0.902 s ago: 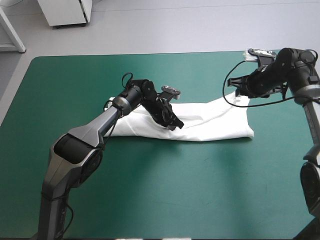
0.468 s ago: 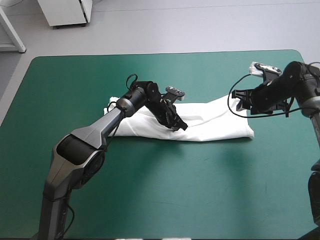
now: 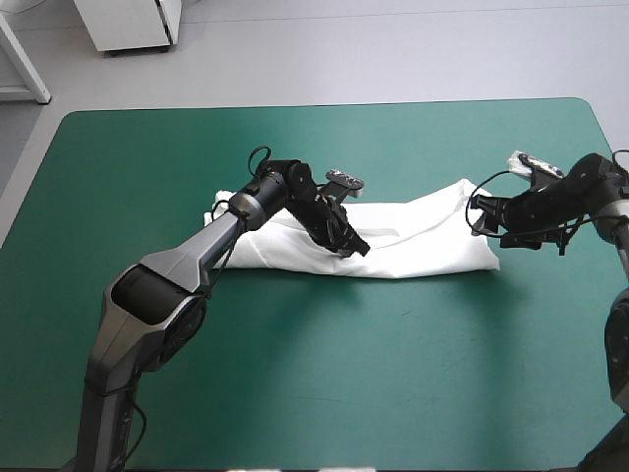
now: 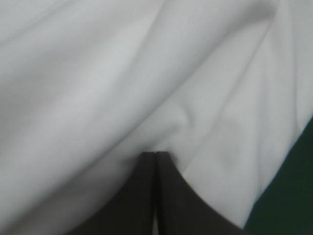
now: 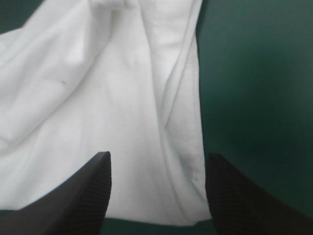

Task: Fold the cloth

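The table has a smooth teal-green cover (image 3: 295, 374) with round corners. Past its far edge there is a pale grey floor (image 3: 393, 49) and the bottom of a white cabinet (image 3: 128, 25).

The white short-sleeved T-shirt (image 3: 413, 241) lies flat on the cover, folded into one long strip. It runs from side to side, a bit past the middle of the table, and its right end is well apart from the table's right edge. The cloth has soft wrinkles.

The left gripper (image 3: 354, 246) is down on the middle of the strip. In the left wrist view its two black fingers (image 4: 142, 196) are pressed together into one point (image 4: 156, 154), and a little pinch of T-shirt (image 4: 98, 73) puckers up right at the tip. A bit of teal-green cover (image 4: 288, 186) shows beside the cloth.

The right gripper (image 3: 480, 218) is at the right end of the strip. In the right wrist view it (image 5: 159, 156) has its fingers (image 5: 88, 196) wide apart with nothing held. The T-shirt's (image 5: 98, 98) end lies under and ahead of them, and its hem edge runs next to bare cover (image 5: 254, 73).
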Controlling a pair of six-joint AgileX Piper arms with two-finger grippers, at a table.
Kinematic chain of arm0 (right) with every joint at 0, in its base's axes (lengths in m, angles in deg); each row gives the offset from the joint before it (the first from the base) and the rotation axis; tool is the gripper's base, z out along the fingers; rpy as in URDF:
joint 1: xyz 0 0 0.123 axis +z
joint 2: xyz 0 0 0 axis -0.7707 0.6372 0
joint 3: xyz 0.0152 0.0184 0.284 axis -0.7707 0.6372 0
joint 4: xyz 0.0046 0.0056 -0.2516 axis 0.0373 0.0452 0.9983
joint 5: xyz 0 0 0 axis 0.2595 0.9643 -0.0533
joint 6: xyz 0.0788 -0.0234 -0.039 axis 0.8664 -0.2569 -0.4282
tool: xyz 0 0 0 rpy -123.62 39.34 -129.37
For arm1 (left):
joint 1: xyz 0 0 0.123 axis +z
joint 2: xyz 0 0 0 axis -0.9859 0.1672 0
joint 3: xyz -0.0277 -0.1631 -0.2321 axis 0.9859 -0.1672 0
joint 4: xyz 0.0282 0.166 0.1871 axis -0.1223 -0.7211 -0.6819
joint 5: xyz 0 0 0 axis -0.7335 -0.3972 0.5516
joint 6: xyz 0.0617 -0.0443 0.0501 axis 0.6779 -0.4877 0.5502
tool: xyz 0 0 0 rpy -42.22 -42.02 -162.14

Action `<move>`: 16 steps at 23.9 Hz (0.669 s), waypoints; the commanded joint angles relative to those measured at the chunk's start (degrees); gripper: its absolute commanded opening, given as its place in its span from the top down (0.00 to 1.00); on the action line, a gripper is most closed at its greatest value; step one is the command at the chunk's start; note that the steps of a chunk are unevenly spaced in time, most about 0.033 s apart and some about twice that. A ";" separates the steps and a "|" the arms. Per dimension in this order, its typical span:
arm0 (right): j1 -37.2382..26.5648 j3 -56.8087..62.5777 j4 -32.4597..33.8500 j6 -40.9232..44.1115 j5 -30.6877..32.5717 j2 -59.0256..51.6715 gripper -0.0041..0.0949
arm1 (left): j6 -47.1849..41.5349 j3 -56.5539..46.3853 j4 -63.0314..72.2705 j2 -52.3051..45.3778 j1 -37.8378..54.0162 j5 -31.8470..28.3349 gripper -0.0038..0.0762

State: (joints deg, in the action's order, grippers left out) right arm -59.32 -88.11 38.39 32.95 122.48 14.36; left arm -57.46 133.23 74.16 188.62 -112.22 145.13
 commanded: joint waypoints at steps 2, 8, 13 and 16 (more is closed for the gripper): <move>-0.49 -1.26 -2.39 -1.34 -0.77 1.17 0.40 | -0.02 1.20 1.31 -2.66 -0.51 -1.24 0.96; -0.39 -1.26 -4.44 -3.26 -1.08 3.35 0.40 | -0.02 1.20 1.31 -2.66 -0.51 -1.24 0.96; 2.98 -1.17 -4.28 -3.28 -1.20 5.78 0.41 | -0.02 1.20 1.44 -2.66 -0.51 -1.24 0.96; 7.12 -1.17 1.34 0.92 -0.89 8.31 0.65 | -0.02 1.20 1.56 -2.66 -0.51 -1.15 0.96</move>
State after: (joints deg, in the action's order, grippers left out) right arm -54.77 -89.28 36.73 31.75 120.78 22.00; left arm -57.46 133.23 74.21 188.70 -112.22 144.83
